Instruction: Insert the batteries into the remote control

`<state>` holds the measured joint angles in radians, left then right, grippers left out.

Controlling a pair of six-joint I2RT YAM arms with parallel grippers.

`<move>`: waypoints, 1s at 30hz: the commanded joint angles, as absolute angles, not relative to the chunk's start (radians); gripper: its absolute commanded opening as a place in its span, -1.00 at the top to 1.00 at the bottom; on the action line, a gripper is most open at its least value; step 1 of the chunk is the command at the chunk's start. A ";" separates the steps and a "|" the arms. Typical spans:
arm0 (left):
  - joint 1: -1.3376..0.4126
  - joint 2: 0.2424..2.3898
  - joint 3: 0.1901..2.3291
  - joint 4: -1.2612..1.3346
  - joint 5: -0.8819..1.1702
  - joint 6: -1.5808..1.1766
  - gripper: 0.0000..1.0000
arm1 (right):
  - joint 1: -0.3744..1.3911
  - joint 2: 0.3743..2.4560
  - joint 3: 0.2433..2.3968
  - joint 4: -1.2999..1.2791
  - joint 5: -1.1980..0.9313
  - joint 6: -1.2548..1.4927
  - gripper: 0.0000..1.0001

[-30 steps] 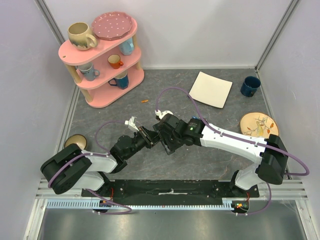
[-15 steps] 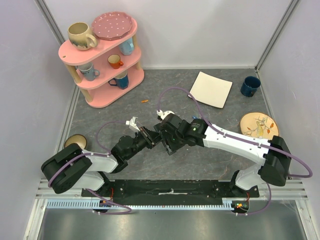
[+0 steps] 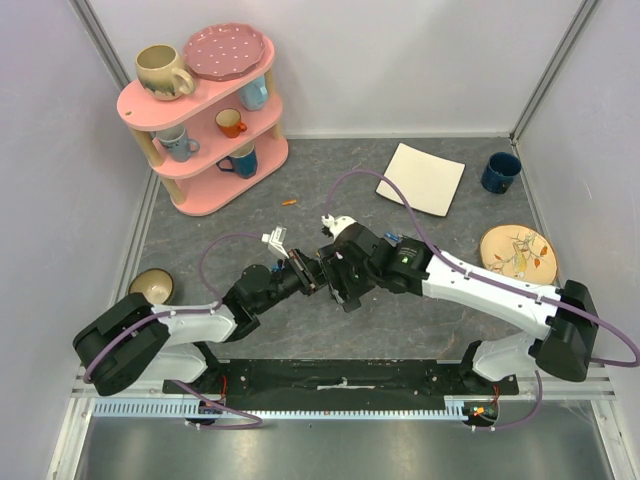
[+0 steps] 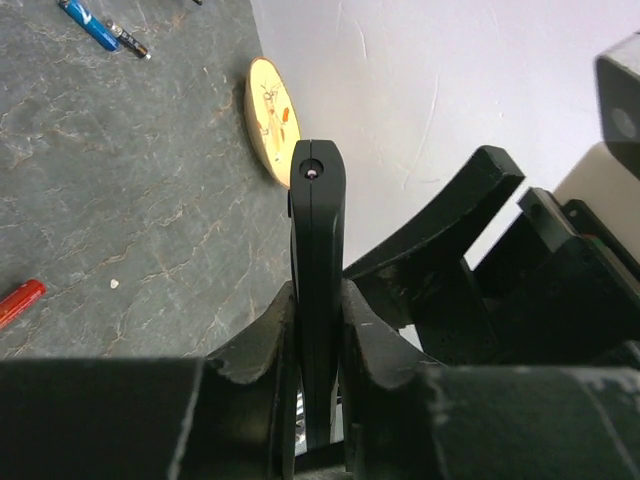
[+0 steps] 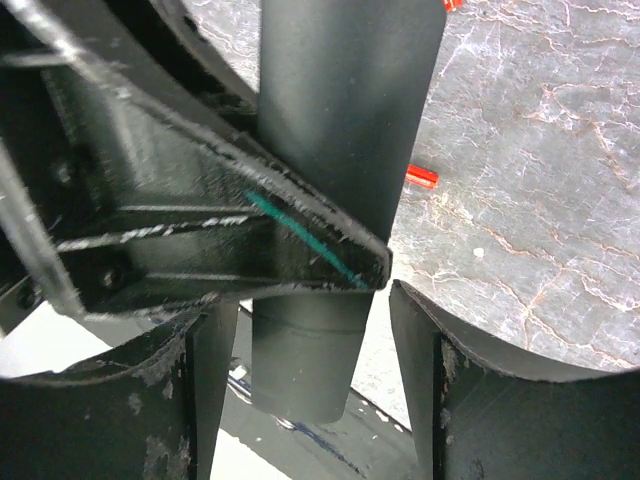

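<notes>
Remote control stands edge-on, pinched in left gripper

Soft, bright light falls evenly from above, so shadows are faint. The top picture is sharp all over. In the left wrist picture the remote control looks fairly clear. Things closest to the camera are blurry, and the wall behind the remote control glares white.
</notes>
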<state>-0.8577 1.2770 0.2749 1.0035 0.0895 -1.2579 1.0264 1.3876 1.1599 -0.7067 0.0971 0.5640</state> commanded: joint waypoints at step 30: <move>-0.670 2.000 1.635 -0.891 -0.646 -0.307 0.96 | 1.025 0.867 0.841 -0.586 0.615 0.580 -0.55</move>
